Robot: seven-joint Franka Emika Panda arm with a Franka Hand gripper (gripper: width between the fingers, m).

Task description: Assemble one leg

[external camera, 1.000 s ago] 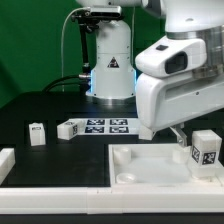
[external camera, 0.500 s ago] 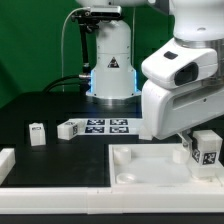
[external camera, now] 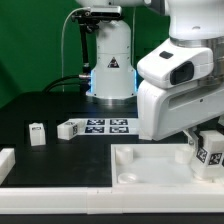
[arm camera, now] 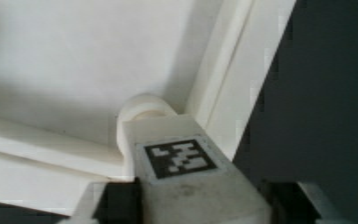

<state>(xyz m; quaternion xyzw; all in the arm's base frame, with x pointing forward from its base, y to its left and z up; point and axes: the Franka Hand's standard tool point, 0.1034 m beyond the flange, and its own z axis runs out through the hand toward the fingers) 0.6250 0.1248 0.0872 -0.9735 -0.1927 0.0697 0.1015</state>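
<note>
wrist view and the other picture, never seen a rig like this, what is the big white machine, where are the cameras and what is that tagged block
The big white machine is a robot arm that builds furniture from loose parts. The exterior view comes from a camera standing off the arm. The wrist view comes from a camera on the arm's wrist, looking past its two fingers. The fingers hold a small white leg with a square black-and-white tag, at a corner of the large white panel. On the dark table there is also a small white block, a second block and the flat marker board, which belongs to the rig, not the furniture.
</note>
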